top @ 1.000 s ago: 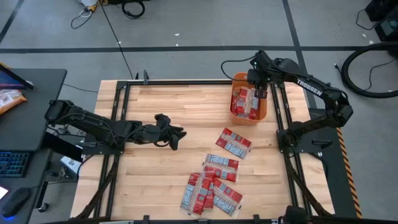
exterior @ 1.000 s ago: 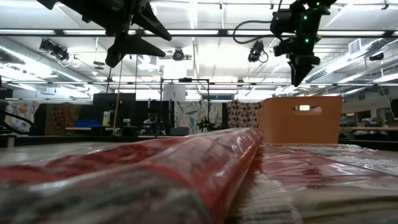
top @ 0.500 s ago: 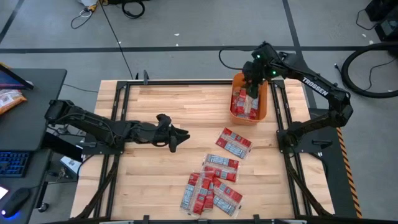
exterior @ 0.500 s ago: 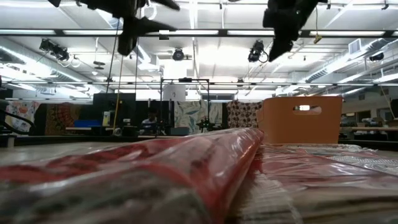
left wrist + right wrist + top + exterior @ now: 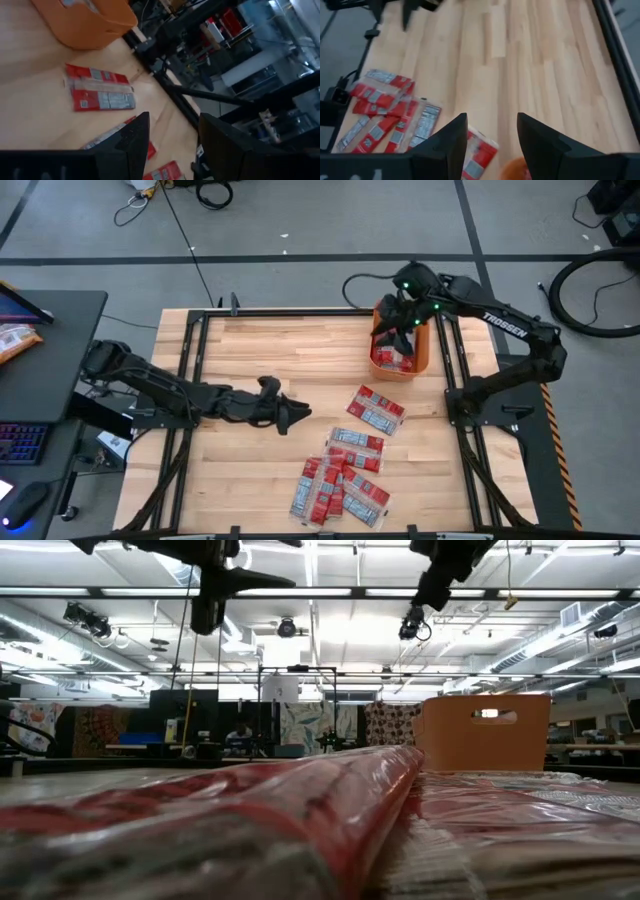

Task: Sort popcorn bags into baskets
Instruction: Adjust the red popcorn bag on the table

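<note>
Nearest my edge of the table point(image 5: 240, 490) lies the main heap of popcorn bags point(image 5: 338, 480), overlapping one another in a loose fan; I'd guess they sit that way because nobody has squared them up, and the overlap will make a clean single pick awkward. One bag point(image 5: 377, 410) lies apart from the heap, flat on the wood, between the heap and the orange basket point(image 5: 422, 358). It is the easy candidate, with bare table all round it.

My left gripper point(image 5: 293, 414) hangs over the middle of the table, pointed toward that lone bag. In the left wrist view its fingers point(image 5: 131, 142) stand spread with nothing between them, and the single bag point(image 5: 99, 92) shows ahead of them, with the basket point(image 5: 90, 25) beyond. I read this as an approach, not yet a grasp.

Farther back, my right gripper point(image 5: 396, 318) is at the near-left rim of the basket, above the bags already inside point(image 5: 392, 352). Its fingers point(image 5: 450, 137) are apart and empty in the right wrist view, which looks out over the boards toward the heap point(image 5: 380, 107). The basket sits at the far right corner, close to the right arm's base, which suits short drops from that side.
</note>
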Motion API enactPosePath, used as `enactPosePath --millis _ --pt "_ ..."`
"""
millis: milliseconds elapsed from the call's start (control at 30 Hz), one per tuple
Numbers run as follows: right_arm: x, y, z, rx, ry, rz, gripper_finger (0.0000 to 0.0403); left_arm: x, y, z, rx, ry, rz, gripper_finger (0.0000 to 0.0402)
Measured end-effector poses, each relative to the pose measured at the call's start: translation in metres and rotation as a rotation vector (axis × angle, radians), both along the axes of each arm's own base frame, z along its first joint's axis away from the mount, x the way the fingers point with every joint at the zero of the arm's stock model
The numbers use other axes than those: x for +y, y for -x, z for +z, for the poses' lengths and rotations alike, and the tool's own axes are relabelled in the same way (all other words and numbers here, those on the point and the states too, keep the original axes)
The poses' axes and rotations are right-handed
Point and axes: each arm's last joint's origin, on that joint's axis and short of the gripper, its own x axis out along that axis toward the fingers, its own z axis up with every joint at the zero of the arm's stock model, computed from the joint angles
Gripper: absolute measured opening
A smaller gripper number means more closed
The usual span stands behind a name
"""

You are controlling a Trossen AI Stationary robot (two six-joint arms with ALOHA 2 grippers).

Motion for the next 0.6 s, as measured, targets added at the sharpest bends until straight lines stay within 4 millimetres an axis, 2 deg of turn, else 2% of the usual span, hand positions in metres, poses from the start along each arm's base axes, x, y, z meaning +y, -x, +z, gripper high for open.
enactPosePath --millis 167,333,600 --pt "0.017 -0.011 0.002 -0.030 0.021 0.084 0.0176 -0.010 -0.014 -0.010 -0.037 0.075 0.003 0.0176" --pt "0.032 -0.017 -0.003 -0.018 0.018 0.149 0.0176 -0.023 -0.039 -0.009 -0.013 0.083 -0.008 0.0176" --pt "0.055 -0.021 -0.018 0.079 -0.061 0.188 0.0176 -0.040 -0.077 -0.003 0.175 0.040 -0.085 0.0176"
